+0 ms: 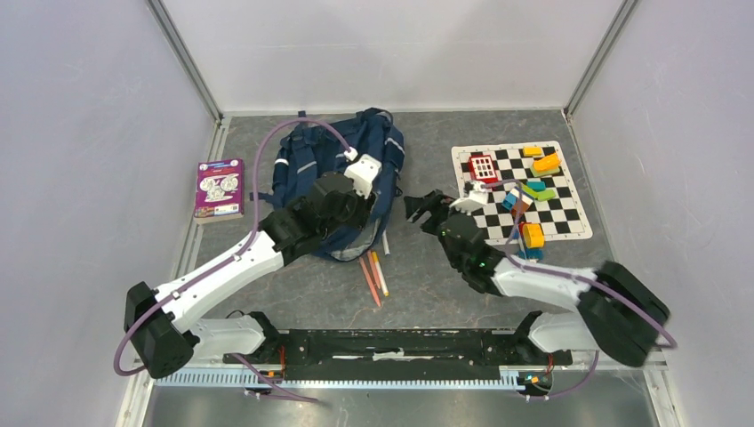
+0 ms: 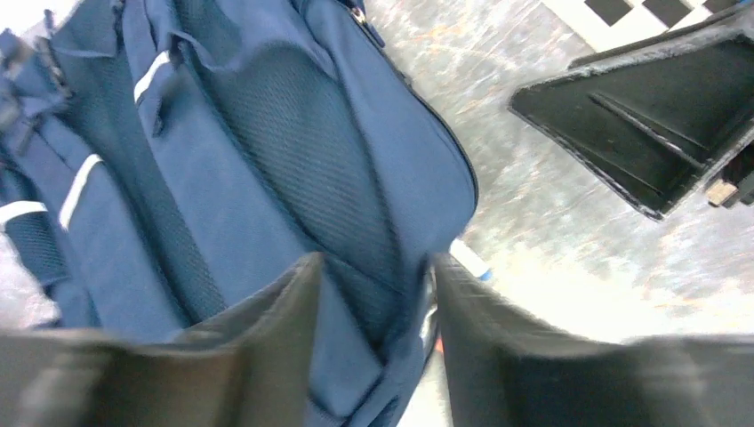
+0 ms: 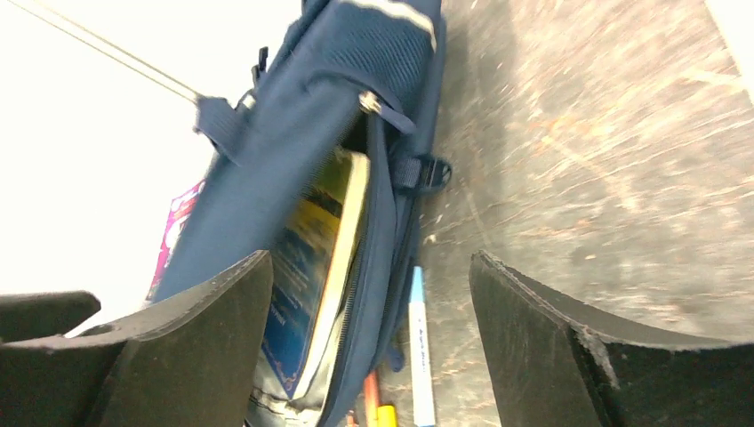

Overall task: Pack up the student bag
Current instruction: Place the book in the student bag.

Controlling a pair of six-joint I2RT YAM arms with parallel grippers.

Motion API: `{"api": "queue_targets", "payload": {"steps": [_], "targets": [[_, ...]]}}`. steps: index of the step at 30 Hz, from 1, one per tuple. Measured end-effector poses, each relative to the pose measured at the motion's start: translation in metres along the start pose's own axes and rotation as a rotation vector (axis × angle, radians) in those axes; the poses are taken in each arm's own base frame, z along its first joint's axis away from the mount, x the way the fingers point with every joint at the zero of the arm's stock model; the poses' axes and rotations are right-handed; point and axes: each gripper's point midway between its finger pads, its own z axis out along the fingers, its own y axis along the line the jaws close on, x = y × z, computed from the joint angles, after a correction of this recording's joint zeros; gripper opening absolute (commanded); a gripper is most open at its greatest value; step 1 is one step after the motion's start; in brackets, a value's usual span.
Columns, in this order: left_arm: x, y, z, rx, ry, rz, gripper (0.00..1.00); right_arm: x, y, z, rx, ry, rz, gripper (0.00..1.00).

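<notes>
— Black fingers of the left hand (image 2: 375, 267) fill the bottom of its own view. They stand partly apart with a fold of the student bag (image 1: 298, 160) in the gap. I can't tell whether either pad presses the cloth.
— And the other?
— Its right hand (image 3: 371, 258) is spread wide and holds nothing, well above the worktop (image 1: 427, 294) just right of the bag.
— Where does the bag lie?
— Left of centre, towards the far side, with its unzipped mouth facing near. A book (image 3: 324, 231) shows inside, and pens and pencils (image 1: 373, 276) lie just outside the mouth.
— How will it handle?
— Soft and floppy, I'd judge. The cloth will sag and bunch; it looks neither slippery nor fragile. The book adds some weight and one stiff side. It is best taken by the zip edge of the mouth or by a strap, not the padded mesh back.
— Surroundings?
— A grey, scuffed, matt worktop, with pale walls close on three sides. A purple book (image 1: 219, 189) lies to the left, and a chequered mat (image 1: 560, 213) with blocks (image 1: 544, 164) to the right.
</notes>
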Motion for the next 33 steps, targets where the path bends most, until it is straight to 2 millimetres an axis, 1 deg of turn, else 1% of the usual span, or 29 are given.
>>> {"api": "queue_targets", "payload": {"steps": [1, 2, 3, 6, 7, 9, 10, 12, 15, 16, 18, 19, 20, 21, 22, 25, 28, 30, 33], "targets": [[-0.002, -0.003, 0.000, 0.013, -0.003, -0.011, 0.87, -0.009, -0.003, -0.007, 0.005, -0.018, -0.018, 0.88], [-0.006, -0.004, -0.001, 0.020, -0.012, -0.022, 0.97, -0.018, -0.004, -0.013, 0.008, -0.037, -0.033, 0.90], [-0.011, -0.005, -0.002, 0.026, -0.025, -0.036, 0.99, -0.031, -0.006, -0.021, 0.012, -0.064, -0.056, 0.91], [-0.023, -0.006, -0.006, 0.044, -0.054, -0.073, 1.00, -0.068, -0.005, -0.042, 0.015, -0.144, -0.110, 0.94], [-0.025, -0.004, -0.008, 0.048, -0.059, -0.090, 1.00, -0.079, -0.005, -0.048, 0.017, -0.171, -0.130, 0.94], [-0.028, 0.008, -0.009, 0.042, -0.062, -0.138, 1.00, -0.096, -0.007, -0.059, 0.024, -0.206, -0.168, 0.96], [-0.029, 0.019, -0.008, 0.023, -0.063, -0.173, 1.00, -0.103, -0.008, -0.065, 0.031, -0.217, -0.190, 0.97], [-0.028, 0.051, -0.006, -0.044, -0.063, -0.247, 1.00, -0.111, -0.012, -0.074, 0.041, -0.229, -0.229, 0.98], [-0.015, 0.118, -0.008, -0.194, -0.055, -0.391, 1.00, -0.118, -0.020, -0.085, 0.057, -0.230, -0.283, 0.98], [-0.010, 0.135, -0.010, -0.235, -0.054, -0.428, 1.00, -0.119, -0.022, -0.088, 0.060, -0.228, -0.298, 0.98], [0.004, 0.180, -0.017, -0.337, -0.068, -0.523, 1.00, -0.119, -0.027, -0.092, 0.065, -0.222, -0.325, 0.98], [0.016, 0.201, -0.022, -0.384, -0.075, -0.577, 1.00, -0.119, -0.029, -0.095, 0.066, -0.218, -0.342, 0.98], [0.029, 0.216, -0.025, -0.426, -0.070, -0.617, 1.00, -0.119, -0.030, -0.096, 0.068, -0.216, -0.349, 0.98], [0.045, 0.233, -0.031, -0.480, -0.067, -0.661, 1.00, -0.119, -0.031, -0.097, 0.067, -0.213, -0.358, 0.98], [0.069, 0.252, -0.038, -0.552, -0.051, -0.718, 1.00, -0.119, -0.032, -0.098, 0.066, -0.209, -0.368, 0.98], [0.119, 0.283, -0.056, -0.712, -0.017, -0.821, 1.00, -0.117, -0.033, -0.099, 0.061, -0.196, -0.388, 0.98], [0.160, 0.303, -0.075, -0.852, 0.005, -0.891, 1.00, -0.113, -0.034, -0.099, 0.057, -0.178, -0.412, 0.98], [0.183, 0.316, -0.090, -0.957, 0.025, -0.915, 1.00, -0.111, -0.034, -0.098, 0.054, -0.169, -0.425, 0.98], [0.206, 0.335, -0.110, -1.100, 0.049, -0.932, 1.00, -0.107, -0.035, -0.096, 0.054, -0.154, -0.446, 0.98]]}}
